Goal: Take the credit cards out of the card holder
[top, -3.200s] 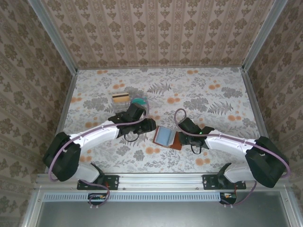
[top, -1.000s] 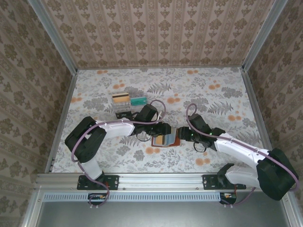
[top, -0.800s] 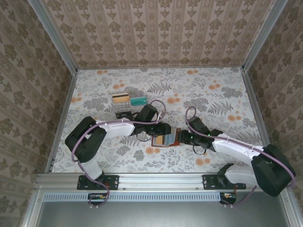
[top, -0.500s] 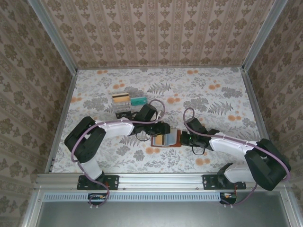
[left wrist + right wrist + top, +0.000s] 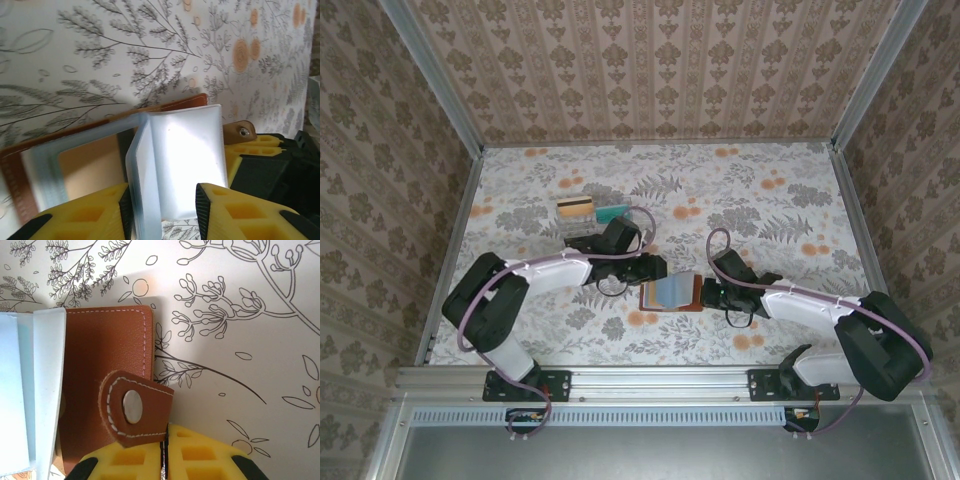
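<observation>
The card holder (image 5: 672, 293) is light, floppy leather; hold it by the strap (image 5: 132, 410). The right gripper (image 5: 164, 434) jaws are clamped on the strap. The left gripper (image 5: 161, 194) jaws straddle the inner sleeve (image 5: 180, 150); grip cannot be told.

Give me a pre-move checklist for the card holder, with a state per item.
1. Card holder lying open on the table: ok.
2. Right fingers shut on the snap tab, anchoring the holder: ok.
3. Blue-grey sleeve between the left fingers: ok.
4. Left grip on the sleeve firm: cannot tell.
5. Card present in that sleeve: cannot tell.
6. Gold card and teal card out, lying apart from the holder: ok.
</observation>
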Available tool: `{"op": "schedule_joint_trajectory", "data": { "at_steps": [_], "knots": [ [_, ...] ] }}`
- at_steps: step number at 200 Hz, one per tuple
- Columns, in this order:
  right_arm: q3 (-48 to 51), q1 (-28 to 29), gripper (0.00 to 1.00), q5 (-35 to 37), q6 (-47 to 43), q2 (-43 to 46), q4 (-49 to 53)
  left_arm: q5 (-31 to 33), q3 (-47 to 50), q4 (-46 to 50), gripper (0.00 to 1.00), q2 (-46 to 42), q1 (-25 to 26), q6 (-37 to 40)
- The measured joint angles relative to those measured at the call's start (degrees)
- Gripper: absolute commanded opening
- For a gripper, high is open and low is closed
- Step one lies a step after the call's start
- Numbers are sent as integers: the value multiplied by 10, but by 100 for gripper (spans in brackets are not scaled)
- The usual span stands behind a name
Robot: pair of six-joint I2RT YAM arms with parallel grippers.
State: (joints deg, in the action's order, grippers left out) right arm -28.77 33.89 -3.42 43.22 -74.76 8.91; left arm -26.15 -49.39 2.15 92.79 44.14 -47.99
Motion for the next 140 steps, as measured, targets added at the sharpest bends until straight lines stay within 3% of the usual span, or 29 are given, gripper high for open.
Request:
{"op": "schedule_joint_trajectory", "data": {
  "at_steps": [40,140],
  "knots": [
    [0,0,4,0,-6,-1,-1,34,0,28,40,-38,0,16],
    [0,0,3,0,-8,-7,-11,35,-1,49,40,18,15,18]
  ]
}}
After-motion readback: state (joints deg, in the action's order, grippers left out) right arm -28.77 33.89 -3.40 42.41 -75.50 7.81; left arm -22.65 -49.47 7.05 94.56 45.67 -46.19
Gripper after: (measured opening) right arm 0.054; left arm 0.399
